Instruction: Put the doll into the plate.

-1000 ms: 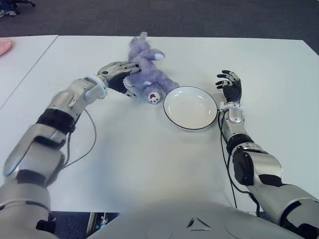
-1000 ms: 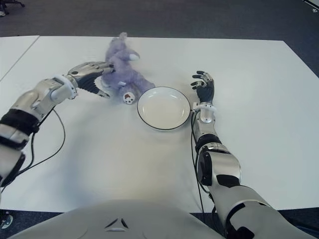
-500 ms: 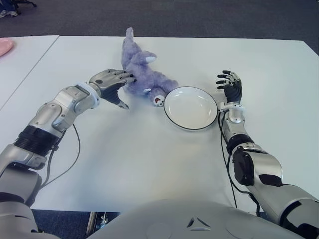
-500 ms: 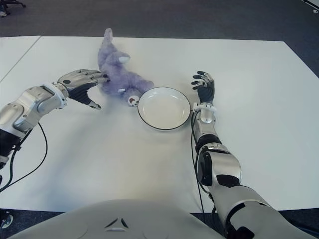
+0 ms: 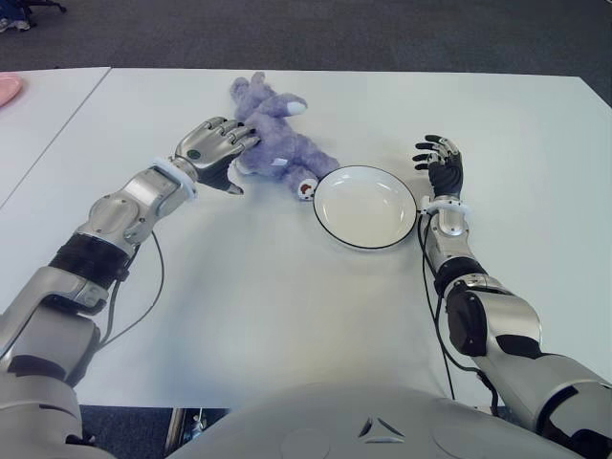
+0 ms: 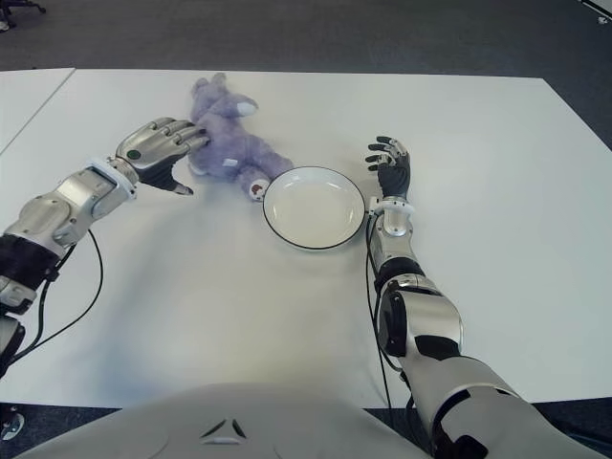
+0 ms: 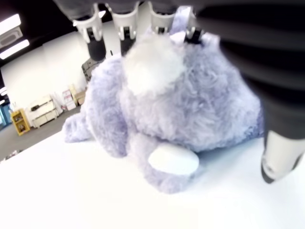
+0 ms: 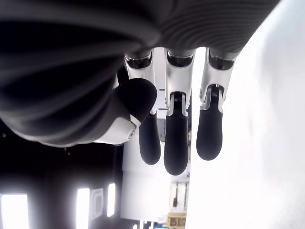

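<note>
Resting spread fingers on the purple plush doll (image 5: 273, 134), the left hand (image 5: 215, 148) touches without gripping; right hand (image 5: 440, 164) relaxed beside the empty white plate (image 5: 365, 207).

The left arm reaches forward and inward across the table (image 5: 287, 316), its wrist bent, and the left robot hand (image 5: 216, 146) is laid palm-down with fingers (image 7: 125, 25) draped forward and thumb spread apart below. The right arm lies straight ahead, forearm raised, and the right robot hand (image 5: 442, 163) is upright with loosely curled fingers (image 8: 176, 143), holding nothing.
</note>
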### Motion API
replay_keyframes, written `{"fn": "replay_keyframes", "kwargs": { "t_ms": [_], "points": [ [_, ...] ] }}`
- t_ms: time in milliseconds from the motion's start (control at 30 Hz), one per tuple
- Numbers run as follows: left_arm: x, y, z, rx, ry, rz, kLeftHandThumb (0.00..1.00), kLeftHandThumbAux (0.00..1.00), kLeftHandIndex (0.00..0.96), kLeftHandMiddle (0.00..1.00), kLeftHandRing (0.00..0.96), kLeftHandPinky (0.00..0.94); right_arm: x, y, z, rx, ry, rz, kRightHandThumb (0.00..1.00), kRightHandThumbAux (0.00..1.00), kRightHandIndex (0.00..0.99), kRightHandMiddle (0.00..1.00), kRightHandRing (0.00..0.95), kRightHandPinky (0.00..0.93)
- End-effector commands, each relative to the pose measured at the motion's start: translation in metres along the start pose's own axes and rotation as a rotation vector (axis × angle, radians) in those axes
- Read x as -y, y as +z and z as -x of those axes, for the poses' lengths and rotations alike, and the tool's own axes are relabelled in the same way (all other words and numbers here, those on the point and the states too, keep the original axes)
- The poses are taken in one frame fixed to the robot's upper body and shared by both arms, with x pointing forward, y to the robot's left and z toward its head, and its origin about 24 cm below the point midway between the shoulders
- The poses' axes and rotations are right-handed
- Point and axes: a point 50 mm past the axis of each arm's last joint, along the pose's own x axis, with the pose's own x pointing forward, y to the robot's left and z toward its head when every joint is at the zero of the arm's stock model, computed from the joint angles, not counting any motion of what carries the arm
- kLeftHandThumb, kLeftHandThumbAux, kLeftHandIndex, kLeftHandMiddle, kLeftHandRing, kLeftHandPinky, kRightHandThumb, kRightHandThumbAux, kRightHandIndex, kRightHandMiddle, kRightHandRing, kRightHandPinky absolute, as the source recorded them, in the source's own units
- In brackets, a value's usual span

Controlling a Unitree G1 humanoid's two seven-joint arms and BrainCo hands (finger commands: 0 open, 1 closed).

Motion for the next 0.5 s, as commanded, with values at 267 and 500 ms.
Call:
{"fn": "replay_keyframes", "kwargs": {
  "t_ms": [267,500],
  "points": [
    [0.017,0.016,0.01,0.023,-0.028,-0.079,0.0,0.622,0.098,0.079,0.079,0.051,0.001,-0.103,0.092,-0.495,0.006,0.027,1.0,0.662,0.294,0.373,0.468,0.472],
    [0.01,0.013,0.018,0.023,-0.016,-0.089,0.0,0.621,0.089,0.079,0.075,0.053,0.001,-0.103,0.092,-0.492,0.004,0.039,1.0,0.662,0.295,0.375,0.468,0.463]
  ]
}}
